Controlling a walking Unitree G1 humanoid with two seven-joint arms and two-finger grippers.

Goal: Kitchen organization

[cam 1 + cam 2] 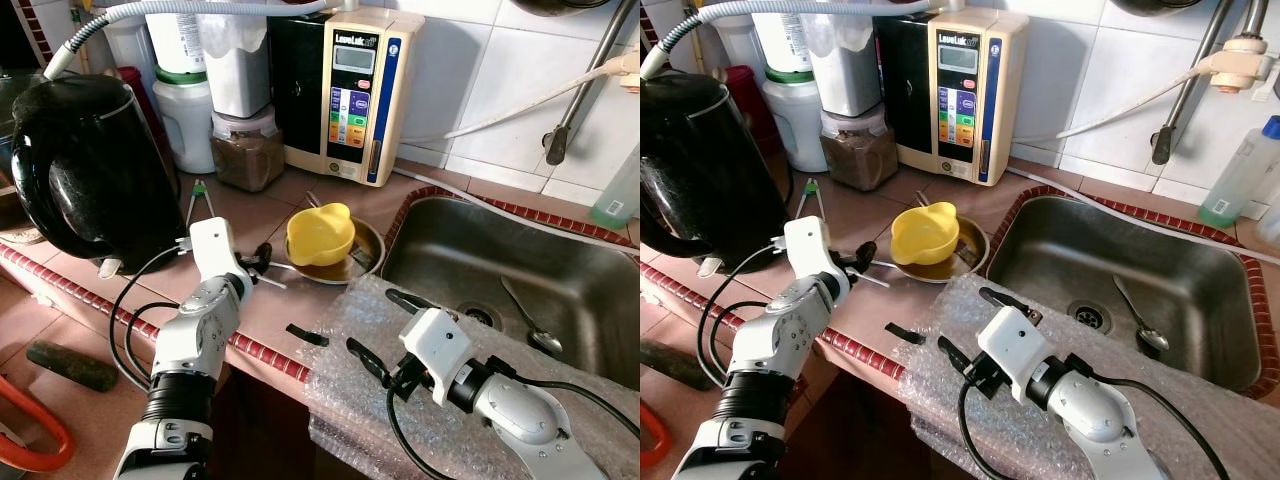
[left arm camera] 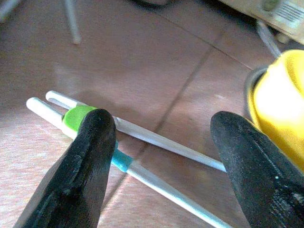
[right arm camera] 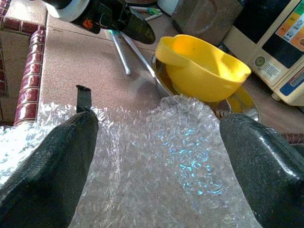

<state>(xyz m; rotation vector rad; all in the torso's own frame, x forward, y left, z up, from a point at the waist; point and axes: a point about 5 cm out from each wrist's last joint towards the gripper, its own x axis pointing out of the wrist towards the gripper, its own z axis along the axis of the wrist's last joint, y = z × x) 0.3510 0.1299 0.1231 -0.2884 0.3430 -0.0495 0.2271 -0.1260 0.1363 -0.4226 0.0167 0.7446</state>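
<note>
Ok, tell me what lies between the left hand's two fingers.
In the left wrist view, the open left hand straddles a pair of white chopsticks joined by a green-and-blue clip, lying on the brown tiled counter.

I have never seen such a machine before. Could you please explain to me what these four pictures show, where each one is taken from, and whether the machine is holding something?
This is a humanoid robot with two silver arms, standing at a tiled kitchen counter. Each arm ends in a gripper with two long black fingers.

The two wide pictures come from a stereo camera on its head, looking down. The two close pictures come from cameras on its wrists, looking along the fingers.

On the counter stand a black kettle, a water machine and jars. A yellow bowl sits in a metal dish beside the sink, where a spoon lies.

The left gripper is open over a pair of white chopsticks joined by a green clip; they lie on the counter, not yet gripped. The right gripper is open above a sheet of bubble wrap. Nothing is held.
</note>
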